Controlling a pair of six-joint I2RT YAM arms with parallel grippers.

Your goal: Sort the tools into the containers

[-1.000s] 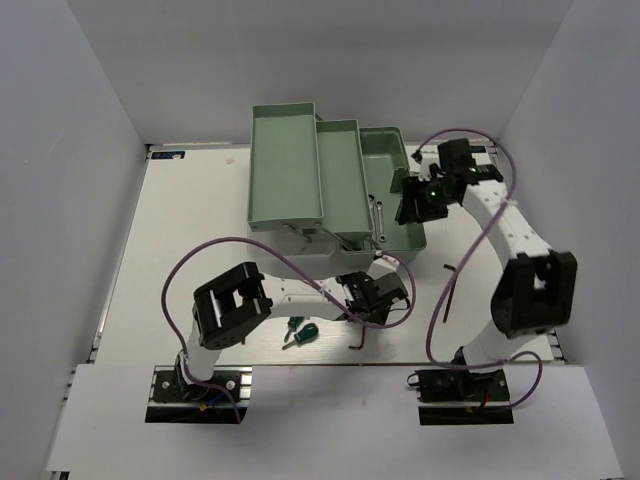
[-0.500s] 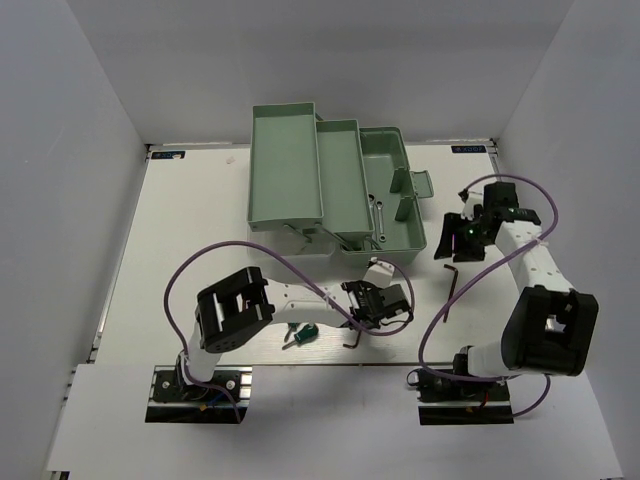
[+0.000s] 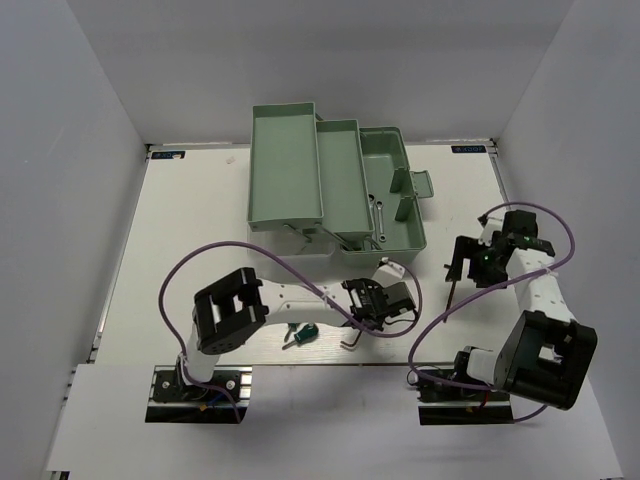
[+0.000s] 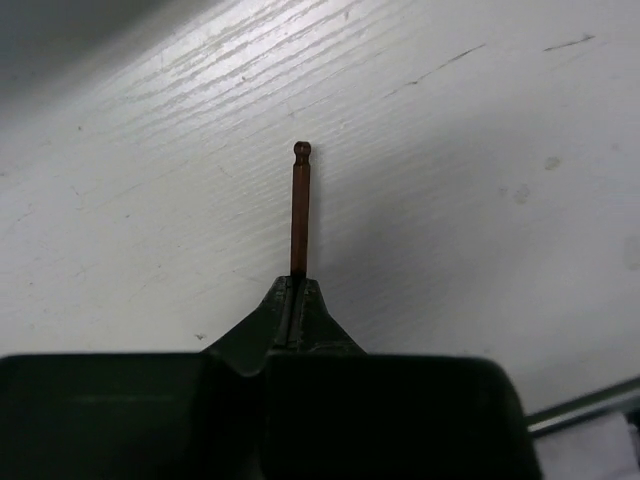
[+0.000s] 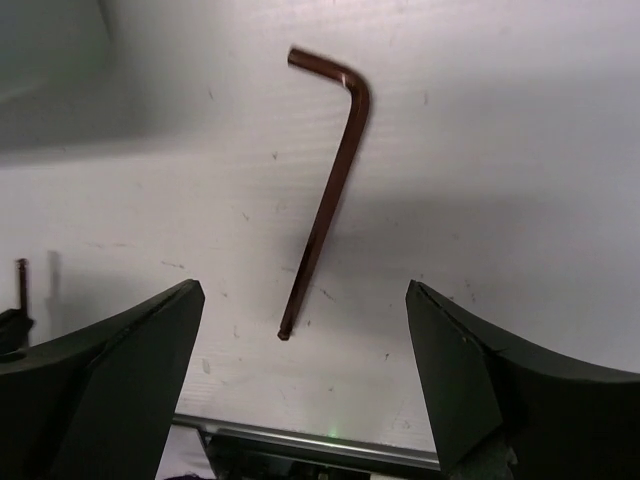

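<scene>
The table (image 3: 180, 240) is white, grained and scuffed. On the near side of the toolbox (image 3: 285, 170) a green screwdriver (image 3: 303, 334) lies flat. Beside it the left claw (image 4: 298, 285) is pressed together on a brown hex key (image 4: 300, 205). Right of the toolbox, the right claw (image 5: 303, 300) is spread above a second hex key (image 5: 328, 190), which lies flat. Inside the toolbox are silver wrenches (image 3: 378, 215). Plain pale walls (image 3: 60, 150) enclose the table beyond.

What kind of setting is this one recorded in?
Probably a lab robot cell: a white table boxed in by plain white walls, two arms bolted at its near edge, and a mint-green toolbox with scattered hand tools as props.
</scene>
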